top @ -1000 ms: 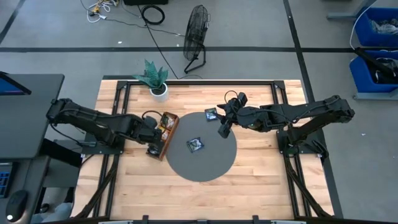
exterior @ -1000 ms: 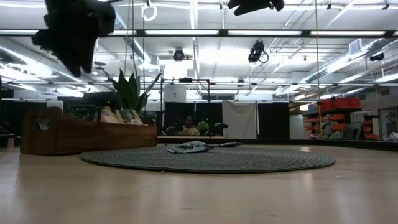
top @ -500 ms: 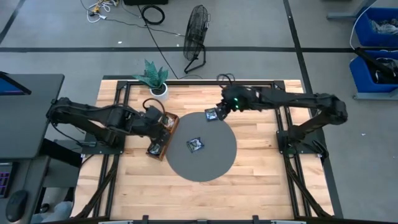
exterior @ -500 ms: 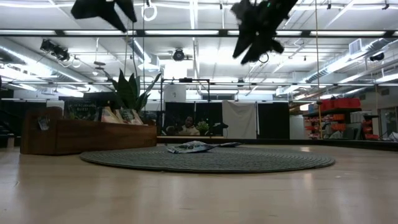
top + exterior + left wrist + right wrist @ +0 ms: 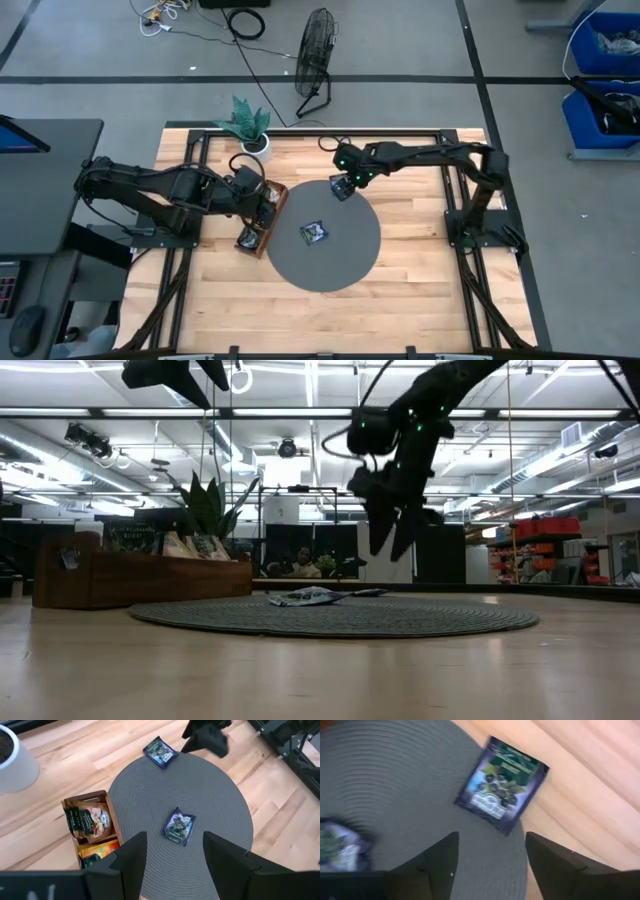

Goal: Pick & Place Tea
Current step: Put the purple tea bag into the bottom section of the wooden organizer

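The right gripper (image 5: 347, 183) has swung over, seemingly above the mat-edge sachet (image 5: 341, 187).

From overhead you look straight down on the whole table (image 5: 420, 290). Your low camera sits at tabletop height, facing level across the round mat (image 5: 340, 618) into the room. Your left wrist camera looks down from above the wooden tray (image 5: 92, 827) toward 2 o'clock. Your right wrist camera is close above the mat's edge. All four share the mat.
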Motion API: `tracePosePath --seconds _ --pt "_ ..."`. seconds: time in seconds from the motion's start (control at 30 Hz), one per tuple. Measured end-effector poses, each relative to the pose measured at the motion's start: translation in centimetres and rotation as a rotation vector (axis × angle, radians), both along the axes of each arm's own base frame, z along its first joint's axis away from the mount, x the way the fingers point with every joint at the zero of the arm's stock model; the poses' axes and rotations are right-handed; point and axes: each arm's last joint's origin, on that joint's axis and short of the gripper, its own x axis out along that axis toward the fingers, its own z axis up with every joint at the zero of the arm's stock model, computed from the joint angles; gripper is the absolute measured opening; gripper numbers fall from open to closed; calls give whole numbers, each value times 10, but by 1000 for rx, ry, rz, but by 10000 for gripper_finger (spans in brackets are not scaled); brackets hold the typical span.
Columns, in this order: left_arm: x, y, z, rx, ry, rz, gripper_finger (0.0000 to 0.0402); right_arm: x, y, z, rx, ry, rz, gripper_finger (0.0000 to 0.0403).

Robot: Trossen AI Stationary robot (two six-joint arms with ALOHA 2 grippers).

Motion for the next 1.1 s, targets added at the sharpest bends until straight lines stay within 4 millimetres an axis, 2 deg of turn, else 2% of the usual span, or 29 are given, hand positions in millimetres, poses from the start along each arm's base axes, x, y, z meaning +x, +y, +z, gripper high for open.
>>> tracePosePath --seconds 0.23,0.4,0.6,0.83,1.1 --pt "0 0 0 18 6 -12 200 3 -13 -25 38 57 -63 275" --pt "0 0 0 20 5 -15 200 5 -20 -39 57 81 -108 278" --pt "0 0 0 30 11 -28 200 8 -24 -55 66 100 -121 263" --pt "1 0 0 29 9 -27 199 12 -25 -58 48 82 -127 237" --pt "1 0 0 26 9 -29 199 11 -28 -58 20 85 -118 169"
